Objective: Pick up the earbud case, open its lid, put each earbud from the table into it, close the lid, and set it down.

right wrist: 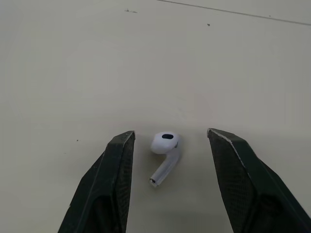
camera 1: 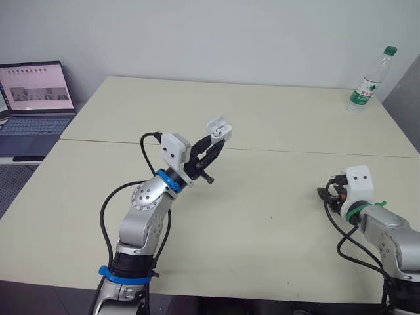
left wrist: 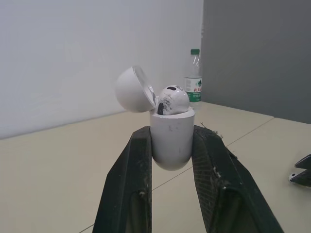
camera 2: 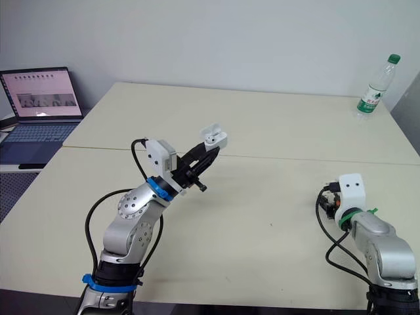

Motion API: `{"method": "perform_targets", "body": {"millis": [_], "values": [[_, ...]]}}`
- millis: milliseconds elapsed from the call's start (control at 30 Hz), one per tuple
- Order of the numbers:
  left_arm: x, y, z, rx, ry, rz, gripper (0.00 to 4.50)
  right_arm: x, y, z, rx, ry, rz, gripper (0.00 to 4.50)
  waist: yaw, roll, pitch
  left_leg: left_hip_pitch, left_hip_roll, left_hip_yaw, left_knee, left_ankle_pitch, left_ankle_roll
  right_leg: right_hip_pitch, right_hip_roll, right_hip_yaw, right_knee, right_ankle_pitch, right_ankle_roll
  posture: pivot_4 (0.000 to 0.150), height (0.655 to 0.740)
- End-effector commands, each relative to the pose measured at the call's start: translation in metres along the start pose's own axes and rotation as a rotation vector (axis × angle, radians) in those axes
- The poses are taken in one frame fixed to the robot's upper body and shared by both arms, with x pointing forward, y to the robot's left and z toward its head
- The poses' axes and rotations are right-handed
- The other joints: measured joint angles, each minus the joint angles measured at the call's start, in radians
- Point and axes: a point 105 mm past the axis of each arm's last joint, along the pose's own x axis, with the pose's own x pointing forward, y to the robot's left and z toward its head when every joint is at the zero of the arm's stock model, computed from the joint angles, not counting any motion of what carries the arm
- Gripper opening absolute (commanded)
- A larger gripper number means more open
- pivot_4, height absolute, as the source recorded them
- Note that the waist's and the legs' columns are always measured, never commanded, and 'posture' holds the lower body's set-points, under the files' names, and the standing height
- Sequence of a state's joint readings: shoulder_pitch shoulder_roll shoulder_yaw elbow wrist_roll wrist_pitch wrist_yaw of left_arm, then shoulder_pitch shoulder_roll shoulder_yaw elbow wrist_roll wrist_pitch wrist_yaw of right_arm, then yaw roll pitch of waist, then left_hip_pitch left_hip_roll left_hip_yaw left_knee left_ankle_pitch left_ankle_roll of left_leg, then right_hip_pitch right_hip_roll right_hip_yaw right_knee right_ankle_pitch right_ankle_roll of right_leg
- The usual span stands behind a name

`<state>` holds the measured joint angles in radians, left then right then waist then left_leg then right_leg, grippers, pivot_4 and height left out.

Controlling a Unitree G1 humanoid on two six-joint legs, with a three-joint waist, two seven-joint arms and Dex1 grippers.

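Observation:
My left gripper [camera 1: 216, 142] is raised above the middle of the table and shut on the white earbud case [left wrist: 171, 141]. The case stands upright between the two black fingers [left wrist: 131, 174]. Its lid [left wrist: 133, 90] is tipped open, and one earbud [left wrist: 172, 100] sits in the case. Low over the table at the right, my right gripper [right wrist: 171, 132] is open. A second white earbud [right wrist: 164, 154] lies on the table between its fingertips, stem towards the wrist, touched by neither finger.
A water bottle [camera 1: 373, 79] with a green cap stands at the table's far right corner. Off the table's left side there is an open laptop [camera 1: 36, 105]. A seam [camera 1: 295, 151] runs across the table [camera 1: 262, 216] beyond both grippers.

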<state>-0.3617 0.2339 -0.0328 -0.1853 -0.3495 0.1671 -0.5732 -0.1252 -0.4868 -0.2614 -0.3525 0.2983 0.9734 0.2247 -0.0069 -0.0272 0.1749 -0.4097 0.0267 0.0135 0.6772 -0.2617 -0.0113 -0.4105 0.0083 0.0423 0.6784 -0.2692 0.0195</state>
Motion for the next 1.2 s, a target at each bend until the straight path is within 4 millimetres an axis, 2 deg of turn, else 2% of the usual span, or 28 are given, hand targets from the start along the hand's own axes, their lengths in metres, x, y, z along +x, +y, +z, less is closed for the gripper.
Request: {"method": "perform_targets", "body": {"millis": [33, 67, 167, 300, 533, 633, 733, 833, 933, 1000, 1100, 1200], "values": [[0.004, -0.002, 0.013, 0.026, -0.044, -0.021, 0.79, -0.005, 0.000, 0.010, 0.004, -0.043, -0.015, 2.45, 0.000, 0.000, 0.000, 0.000, 0.000, 0.000, 0.000, 0.000, 0.000, 0.000, 0.000, 0.000, 0.000, 0.000, 0.000, 0.150, 0.7400], [0.004, -0.003, 0.013, 0.026, -0.045, -0.023, 0.79, -0.005, 0.001, 0.009, 0.005, -0.041, -0.016, 2.45, 0.000, 0.000, 0.000, 0.000, 0.000, 0.000, 0.000, 0.000, 0.000, 0.000, 0.000, 0.000, 0.000, 0.000, 0.000, 0.150, 0.7400], [0.004, -0.003, 0.013, 0.028, -0.044, -0.025, 0.79, -0.002, 0.003, 0.004, 0.024, -0.022, -0.008, 1.88, 0.000, 0.000, 0.000, 0.000, 0.000, 0.000, 0.000, 0.000, 0.000, 0.000, 0.000, 0.000, 0.000, 0.000, 0.000, 0.150, 0.7400], [0.005, -0.003, 0.013, 0.029, -0.045, -0.027, 0.79, 0.001, 0.001, 0.002, 0.021, -0.014, -0.009, 0.50, 0.000, 0.000, 0.000, 0.000, 0.000, 0.000, 0.000, 0.000, 0.000, 0.000, 0.000, 0.000, 0.000, 0.000, 0.000, 0.150, 0.7400], [0.004, -0.005, 0.013, 0.029, -0.047, -0.023, 0.79, 0.005, -0.002, 0.005, -0.030, -0.014, 0.039, 0.46, 0.000, 0.000, 0.000, 0.000, 0.000, 0.000, 0.000, 0.000, 0.000, 0.000, 0.000, 0.000, 0.000, 0.000, 0.000, 0.150, 0.7400], [0.004, -0.006, 0.012, 0.026, -0.047, -0.023, 0.79, 0.001, 0.007, 0.010, -0.115, -0.006, 0.217, 0.46, 0.000, 0.000, 0.000, 0.000, 0.000, 0.000, 0.000, 0.000, 0.000, 0.000, 0.000, 0.000, 0.000, 0.000, 0.000, 0.150, 0.7400], [0.003, -0.007, 0.011, 0.023, -0.048, -0.025, 0.79, -0.014, 0.010, 0.012, -0.328, 0.051, 0.470, 0.46, 0.000, 0.000, 0.000, 0.001, 0.000, 0.001, 0.000, 0.000, 0.000, 0.000, 0.000, 0.000, 0.000, 0.000, 0.000, 0.150, 0.7400], [0.001, -0.008, 0.010, 0.020, -0.051, -0.029, 0.79, -0.036, -0.011, 0.016, -0.452, 0.205, 0.677, 0.46, 0.000, 0.000, 0.001, 0.002, -0.001, 0.001, 0.000, 0.000, 0.000, 0.002, 0.000, 0.000, -0.001, 0.000, 0.000, 0.150, 0.7400], [0.001, -0.010, 0.009, 0.018, -0.056, -0.030, 0.79, -0.050, -0.036, 0.017, -0.603, 0.325, 0.760, 0.46, 0.000, 0.000, 0.001, 0.004, 0.000, 0.001, 0.000, 0.000, 0.000, 0.004, 0.000, 0.000, -0.002, 0.000, 0.000, 0.150, 0.7400], [0.003, -0.014, 0.009, 0.006, -0.067, -0.035, 0.79, -0.058, -0.056, 0.009, -0.772, 0.449, 0.789, 0.46, 0.000, 0.000, 0.001, 0.005, 0.001, 0.001, 0.000, 0.000, 0.000, 0.005, 0.001, 0.000, -0.002, 0.000, 0.000, 0.150, 0.7400], [0.006, -0.020, 0.009, -0.008, -0.081, -0.042, 0.79, -0.064, -0.084, -0.007, -0.998, 0.595, 0.806, 0.46, 0.000, 0.000, 0.001, 0.007, 0.001, 0.004, -0.001, 0.000, 0.000, 0.006, 0.000, 0.001, -0.002, 0.000, 0.000, 0.150, 0.7400], [0.008, -0.022, 0.009, -0.012, -0.088, -0.037, 0.79, -0.058, -0.095, -0.016, -1.069, 0.610, 0.798, 0.46, 0.000, 0.000, 0.001, 0.008, 0.001, 0.007, -0.001, 0.000, 0.000, 0.005, 0.000, 0.002, -0.002, 0.000, 0.000, 0.150, 0.7400]]}}
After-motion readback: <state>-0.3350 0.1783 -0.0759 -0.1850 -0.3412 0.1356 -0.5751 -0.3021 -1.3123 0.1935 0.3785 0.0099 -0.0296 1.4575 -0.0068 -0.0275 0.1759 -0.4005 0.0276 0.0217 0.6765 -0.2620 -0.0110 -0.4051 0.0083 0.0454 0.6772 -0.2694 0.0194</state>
